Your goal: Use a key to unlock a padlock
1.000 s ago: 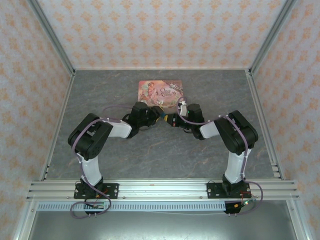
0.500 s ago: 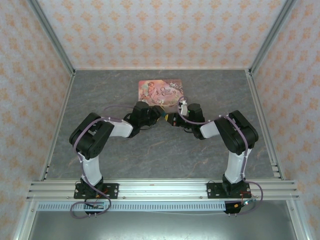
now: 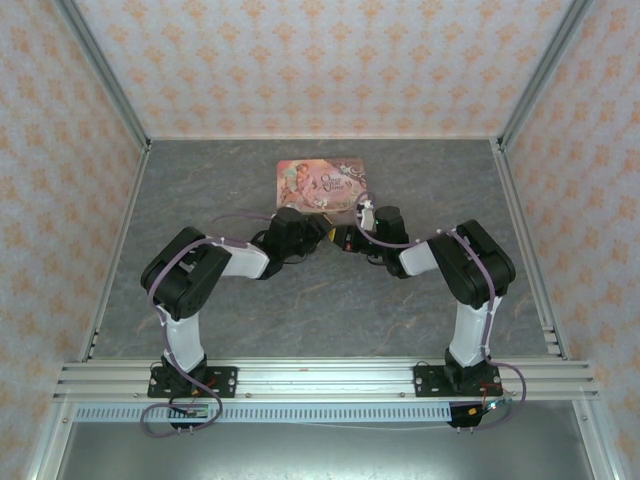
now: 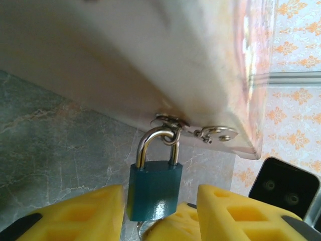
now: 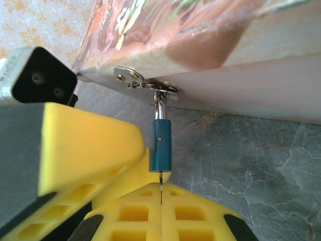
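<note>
A small teal padlock (image 4: 153, 191) hangs by its silver shackle (image 4: 150, 143) from the hasp of a pink illustrated tin (image 3: 322, 185). My left gripper (image 4: 159, 197) is open, one yellow finger on each side of the padlock's body, with a narrow gap on the left and a wider one on the right. My right gripper (image 5: 161, 192) is shut on the key (image 5: 161, 182), whose thin blade rises from between the pads into the bottom of the padlock (image 5: 162, 143). From above, the left gripper (image 3: 315, 229) and right gripper (image 3: 345, 238) meet just in front of the tin.
The tin's pale side wall (image 4: 125, 65) looms close above the fingers. The left finger (image 5: 85, 145) crowds the padlock's left in the right wrist view. The grey marbled floor (image 3: 330, 300) spreads around, enclosed by patterned walls and aluminium rails (image 3: 320, 378).
The left arm has crept slightly right, bringing its gripper closer round the padlock. The right arm has held still with the key.
</note>
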Robot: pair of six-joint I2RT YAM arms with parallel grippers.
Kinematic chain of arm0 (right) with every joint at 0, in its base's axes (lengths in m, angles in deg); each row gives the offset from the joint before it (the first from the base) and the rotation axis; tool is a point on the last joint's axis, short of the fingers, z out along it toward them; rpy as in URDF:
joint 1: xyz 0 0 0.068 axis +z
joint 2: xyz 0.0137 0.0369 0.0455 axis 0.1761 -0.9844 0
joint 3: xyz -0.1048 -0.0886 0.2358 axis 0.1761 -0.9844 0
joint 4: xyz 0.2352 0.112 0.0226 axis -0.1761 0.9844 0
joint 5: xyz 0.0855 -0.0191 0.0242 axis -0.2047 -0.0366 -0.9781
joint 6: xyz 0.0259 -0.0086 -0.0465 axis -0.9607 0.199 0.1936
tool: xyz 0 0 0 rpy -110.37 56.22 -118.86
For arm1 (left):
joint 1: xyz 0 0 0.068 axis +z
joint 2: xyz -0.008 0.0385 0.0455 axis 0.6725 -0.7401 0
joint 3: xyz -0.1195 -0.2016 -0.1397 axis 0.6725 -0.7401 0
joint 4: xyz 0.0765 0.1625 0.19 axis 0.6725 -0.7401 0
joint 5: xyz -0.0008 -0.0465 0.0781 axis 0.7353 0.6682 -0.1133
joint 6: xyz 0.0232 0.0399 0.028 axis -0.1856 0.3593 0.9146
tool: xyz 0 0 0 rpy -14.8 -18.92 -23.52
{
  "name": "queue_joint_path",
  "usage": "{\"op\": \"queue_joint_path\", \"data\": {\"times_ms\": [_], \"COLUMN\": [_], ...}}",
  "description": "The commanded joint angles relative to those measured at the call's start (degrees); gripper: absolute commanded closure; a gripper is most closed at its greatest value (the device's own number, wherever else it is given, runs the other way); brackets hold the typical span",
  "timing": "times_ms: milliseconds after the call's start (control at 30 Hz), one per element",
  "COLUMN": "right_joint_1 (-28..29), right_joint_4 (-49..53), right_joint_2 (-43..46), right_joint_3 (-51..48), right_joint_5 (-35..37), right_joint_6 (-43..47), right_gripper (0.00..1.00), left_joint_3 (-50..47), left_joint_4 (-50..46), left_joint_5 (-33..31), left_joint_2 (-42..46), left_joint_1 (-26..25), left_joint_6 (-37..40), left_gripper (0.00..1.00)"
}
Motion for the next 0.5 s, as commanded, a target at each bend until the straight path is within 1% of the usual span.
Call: {"op": "queue_joint_path", "data": {"times_ms": [0,233,467], "right_joint_1": [0.2,0.2,0.3], "right_joint_4": [-3.9,-3.8,-3.5], "right_joint_2": [-0.2,-0.1,-0.1], "right_joint_3": [1.8,1.8,1.8], "right_joint_5": [-0.7,-0.8,-0.5], "right_joint_6": [-0.2,-0.3,-0.2], "right_gripper": [1.0,1.0,1.0], "left_joint_3": [0.0,0.6,0.2], "left_joint_4": [0.7,-0.5,-1.1], "left_joint_5": [-0.2,-1.3,-3.4], "left_joint_2": [-3.0,-2.9,-2.0], "left_joint_1": [-0.6,-0.8,-0.7], "left_joint_6": [-1.5,-0.3,1.1], "left_gripper": [0.6,0.64,0.64]}}
